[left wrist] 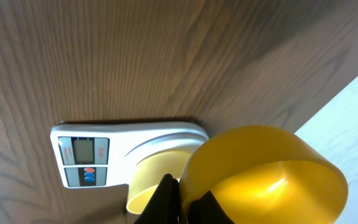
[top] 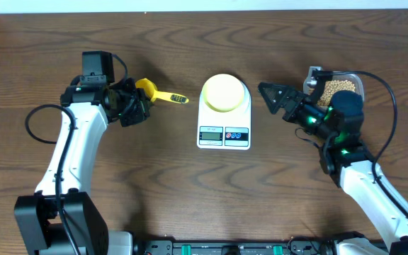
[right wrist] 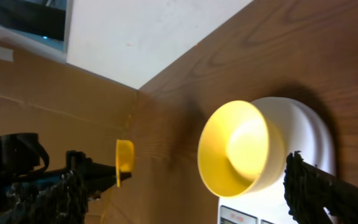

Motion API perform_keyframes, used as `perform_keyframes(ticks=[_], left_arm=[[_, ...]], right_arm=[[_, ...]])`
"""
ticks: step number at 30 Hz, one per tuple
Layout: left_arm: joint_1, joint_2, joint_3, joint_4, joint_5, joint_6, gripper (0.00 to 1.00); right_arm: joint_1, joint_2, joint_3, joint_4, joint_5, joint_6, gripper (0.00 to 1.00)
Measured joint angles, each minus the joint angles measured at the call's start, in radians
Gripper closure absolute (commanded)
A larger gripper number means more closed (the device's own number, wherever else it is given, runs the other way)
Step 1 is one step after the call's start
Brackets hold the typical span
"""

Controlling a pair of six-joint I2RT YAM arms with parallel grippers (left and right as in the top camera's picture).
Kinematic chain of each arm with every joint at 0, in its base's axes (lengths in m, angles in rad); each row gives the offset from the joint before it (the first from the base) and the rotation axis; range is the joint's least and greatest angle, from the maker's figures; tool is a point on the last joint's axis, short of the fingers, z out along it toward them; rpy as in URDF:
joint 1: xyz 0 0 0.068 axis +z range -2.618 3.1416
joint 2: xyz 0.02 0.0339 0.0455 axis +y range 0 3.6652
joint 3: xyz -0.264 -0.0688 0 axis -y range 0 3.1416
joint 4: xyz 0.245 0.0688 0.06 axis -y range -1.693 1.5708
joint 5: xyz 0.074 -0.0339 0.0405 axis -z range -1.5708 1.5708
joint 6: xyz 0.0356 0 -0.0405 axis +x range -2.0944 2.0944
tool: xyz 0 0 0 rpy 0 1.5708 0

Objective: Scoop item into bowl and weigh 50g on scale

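Note:
The pale yellow-green bowl stands empty on the white scale at the table's middle. The beige beans lie in a clear tub at the far right, partly hidden by my right arm. My left gripper is shut on the cup wall of a yellow scoop, left of the scale, with the handle pointing toward the scale. The left wrist view shows the scoop empty, with the bowl and scale behind it. My right gripper is open and empty, just right of the scale, facing the bowl.
The table is dark wood. A cardboard wall stands past the table's left edge. The scale's screen and three buttons face the table's front edge. The tub sits close behind my right wrist.

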Motion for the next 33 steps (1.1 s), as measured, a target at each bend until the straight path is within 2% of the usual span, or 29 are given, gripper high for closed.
perform_keyframes(ticks=[5,33], left_arm=[[-0.029,0.000,0.000,0.000,0.000,-0.007,0.92],[-0.149,0.000,0.000,0.074,0.060,-0.030,0.92]], right_arm=[[0.049,0.001,0.000,0.042,0.033,0.013,0.05],[0.150,0.001,0.000,0.039,0.164,0.069,0.09]])
